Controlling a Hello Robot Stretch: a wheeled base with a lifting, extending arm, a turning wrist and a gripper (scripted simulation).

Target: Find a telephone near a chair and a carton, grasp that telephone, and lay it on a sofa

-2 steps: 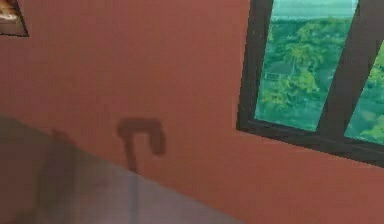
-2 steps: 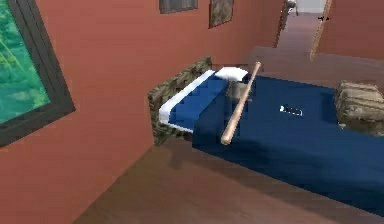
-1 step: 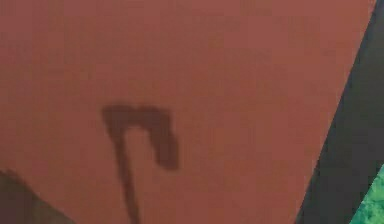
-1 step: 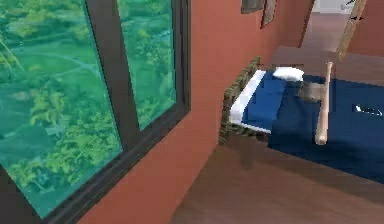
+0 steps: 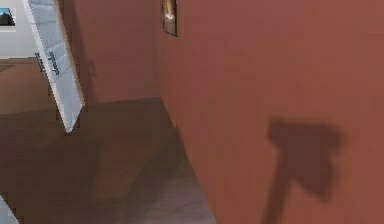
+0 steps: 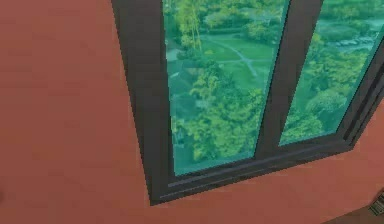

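A wooden floor is running along a red-brown wall in the forward view. At its left a white door is standing open, and further right a small framed picture is hanging high on the wall. In the arm side view a dark-framed window is looking out on green trees. Where the telephone is lying I cannot tell; I judge the robot is searching for it. Which way it is pointing, and its long axis, I cannot tell either. I am expecting a light, stiff, rather slippery plastic thing, best taken across its narrow middle. The state of the fingers I cannot tell.
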